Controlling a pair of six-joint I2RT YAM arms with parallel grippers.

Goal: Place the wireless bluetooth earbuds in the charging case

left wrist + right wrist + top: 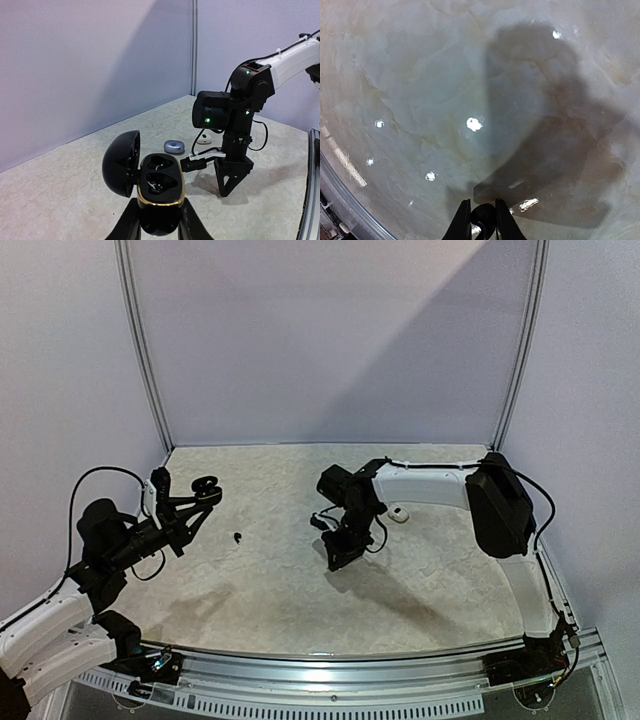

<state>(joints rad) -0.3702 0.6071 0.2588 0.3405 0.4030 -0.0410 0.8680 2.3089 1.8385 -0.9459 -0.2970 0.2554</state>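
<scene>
In the lower centre of the left wrist view, we see the left pincer (160, 210) closed on a black charging case (160, 182) with a gold rim. Its lid (120, 162) is swung open to the left. Two dark wells (159, 162) face us, one showing a pale glint, and we cannot tell whether anything sits in them.

Behind it, a grey-blue pebble case (174, 146) and a white case (204, 140) lie shut on the desk (75, 180), near each other.

At the bottom edge of the right wrist view, the right pincer (482, 205) is closed on a small black earbud (482, 217), above the desk.

In the top view, a tiny black piece (238, 537), seemingly another earbud, lies left of centre, just below the held case.
</scene>
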